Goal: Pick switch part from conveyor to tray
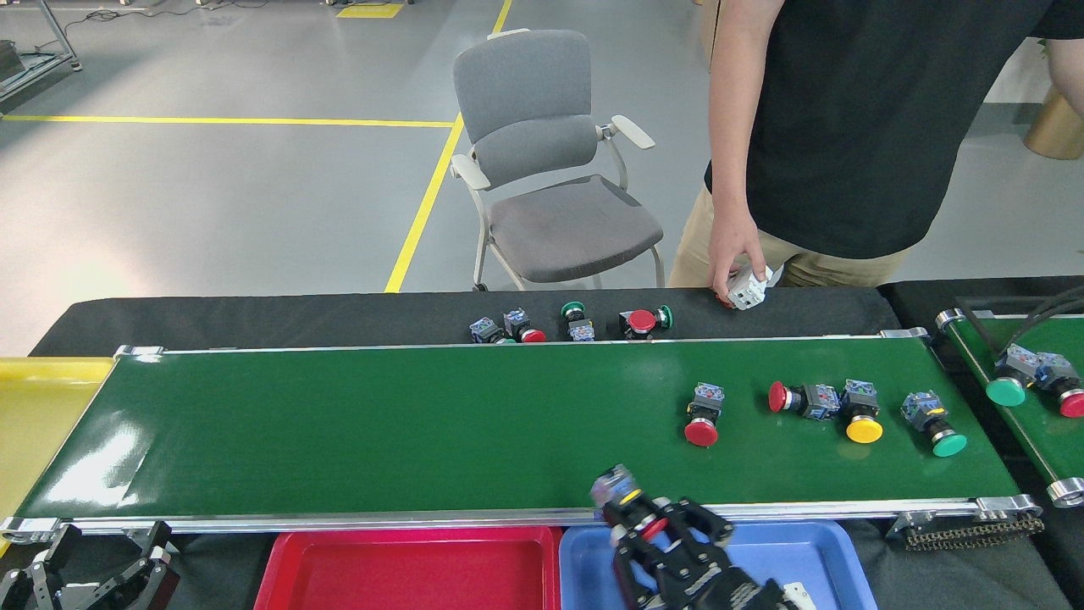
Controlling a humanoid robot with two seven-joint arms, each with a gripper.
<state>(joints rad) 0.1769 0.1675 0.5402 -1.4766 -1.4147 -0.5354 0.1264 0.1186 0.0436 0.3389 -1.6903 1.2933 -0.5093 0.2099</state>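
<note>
The conveyor is the wide glossy green belt across the middle. My right gripper is shut on a switch part with a blue-grey body and small red button, lifted over the belt's near rail above the blue tray. Several more switch parts ride the belt's right half: a red-capped one, a red one on its side, a yellow one, a green one. My left gripper rests at the bottom left, open and holding nothing.
A red tray sits left of the blue one, a yellow tray at the far left. Loose switches lie on the black cloth behind the belt. A person stands at the back right, hand on a white part. A second green belt at the right carries switches.
</note>
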